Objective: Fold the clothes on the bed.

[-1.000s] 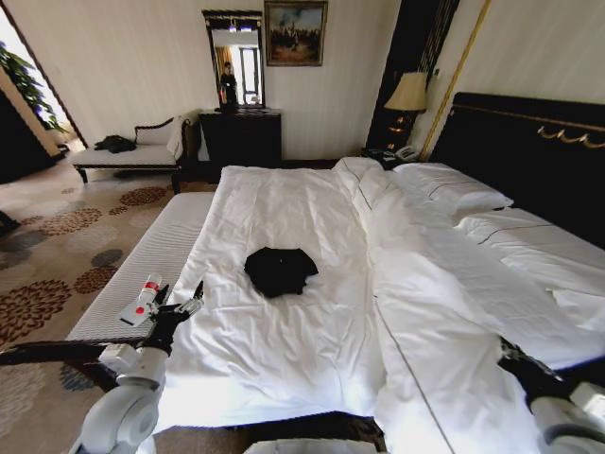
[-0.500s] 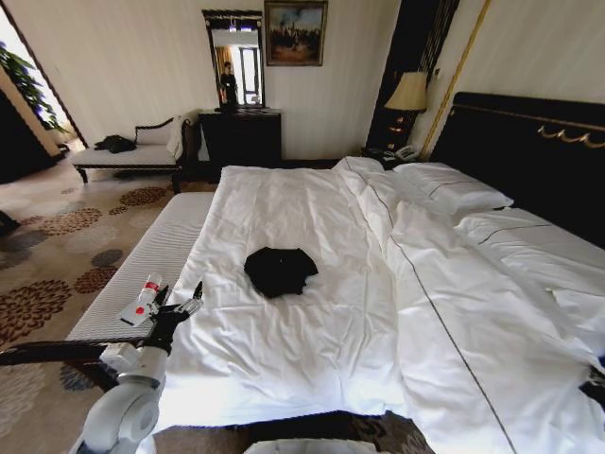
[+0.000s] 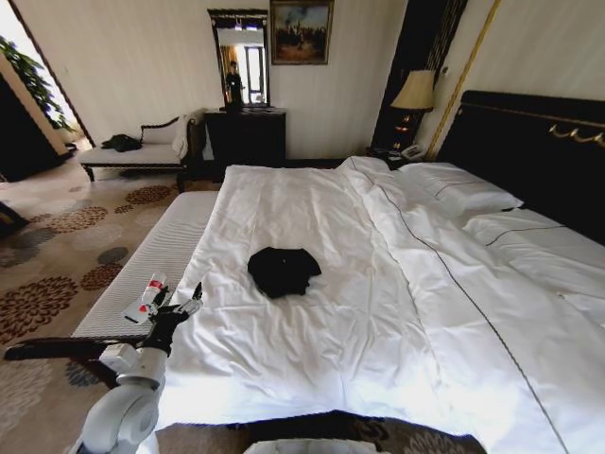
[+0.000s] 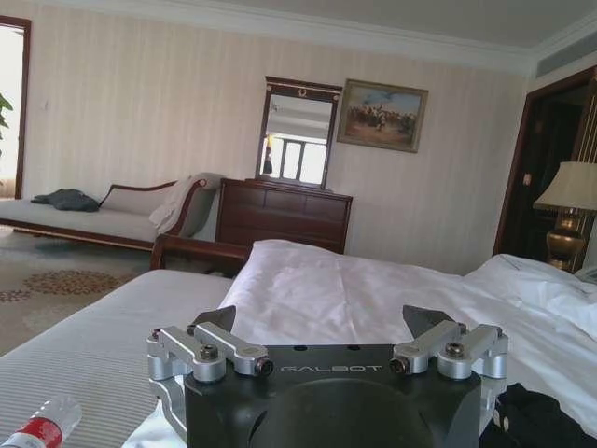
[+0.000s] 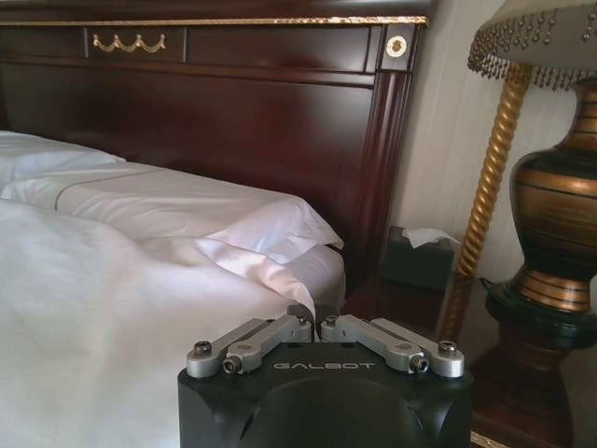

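Left hand point(image 3: 180, 301) released, fingers spread, hovering low at the near left corner of the bed point(image 3: 312, 359), beside the pale cushioned bench point(image 3: 151, 260) with a plastic water bottle point(image 3: 146, 298) on it. Right hand point(image 5: 322, 329) clenched, fingertips together, grasping the duvet's edge, up by the dark headboard point(image 5: 233, 103) and the bedside lamp point(image 5: 550, 187). Black T-shirt point(image 3: 283, 270) bunched in a compact heap mid-bed on the white duvet point(image 3: 312, 227), well apart from both hands. Pillows point(image 3: 463, 189) at the head end.

Daylight floods from the bright doorway point(image 3: 11, 38) at upper left, blowing out there; the dark wooden headboard point(image 3: 529, 142) stays dim; frame edges bend.
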Tool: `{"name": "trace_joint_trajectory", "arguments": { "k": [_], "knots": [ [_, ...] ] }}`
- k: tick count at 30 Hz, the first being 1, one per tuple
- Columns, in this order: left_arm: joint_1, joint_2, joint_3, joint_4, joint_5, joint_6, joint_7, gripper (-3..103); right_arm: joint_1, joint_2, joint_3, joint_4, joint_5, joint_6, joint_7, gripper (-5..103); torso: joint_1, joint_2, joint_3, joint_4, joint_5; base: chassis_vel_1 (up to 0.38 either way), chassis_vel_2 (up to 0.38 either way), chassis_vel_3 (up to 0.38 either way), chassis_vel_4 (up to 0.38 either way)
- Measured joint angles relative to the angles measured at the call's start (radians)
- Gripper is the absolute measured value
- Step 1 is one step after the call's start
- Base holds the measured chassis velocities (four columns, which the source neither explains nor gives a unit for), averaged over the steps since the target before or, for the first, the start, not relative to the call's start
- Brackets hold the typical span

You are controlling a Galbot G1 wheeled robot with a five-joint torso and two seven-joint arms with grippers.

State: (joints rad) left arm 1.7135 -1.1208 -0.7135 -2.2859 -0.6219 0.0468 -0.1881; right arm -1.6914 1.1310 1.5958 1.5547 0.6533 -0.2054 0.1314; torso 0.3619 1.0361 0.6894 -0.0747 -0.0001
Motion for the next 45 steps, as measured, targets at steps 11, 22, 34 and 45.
{"name": "trace_joint_trajectory", "arguments": {
  "k": [11,22,34,45],
  "knots": [
    [0.007,-0.007,0.003,-0.003,0.010,0.000,0.000,100,0.002,-0.049,0.046,-0.153,-0.034,0.054,-0.001,0,0.000,0.000,0.000,0.0006,0.0000,0.000,0.000,0.000,0.000],
    [0.006,-0.004,0.005,-0.003,0.012,0.000,0.001,100,0.023,-0.066,0.058,-0.238,-0.035,0.092,-0.002,0,0.000,0.000,0.000,-0.0006,-0.0003,0.000,0.000,0.000,0.000],
    [0.023,-0.017,0.000,-0.007,0.018,-0.005,0.009,100,0.025,-0.033,0.050,-0.204,-0.034,0.133,-0.008,8,-0.001,0.000,0.000,-0.0075,-0.0031,-0.012,-0.014,-0.020,-0.013],
    [0.033,-0.012,-0.011,-0.014,0.021,-0.006,0.008,100,0.015,0.025,0.041,-0.093,0.016,0.134,0.002,51,0.000,0.000,0.000,-0.0012,-0.0008,-0.014,-0.025,-0.029,-0.016]
  ]
}}
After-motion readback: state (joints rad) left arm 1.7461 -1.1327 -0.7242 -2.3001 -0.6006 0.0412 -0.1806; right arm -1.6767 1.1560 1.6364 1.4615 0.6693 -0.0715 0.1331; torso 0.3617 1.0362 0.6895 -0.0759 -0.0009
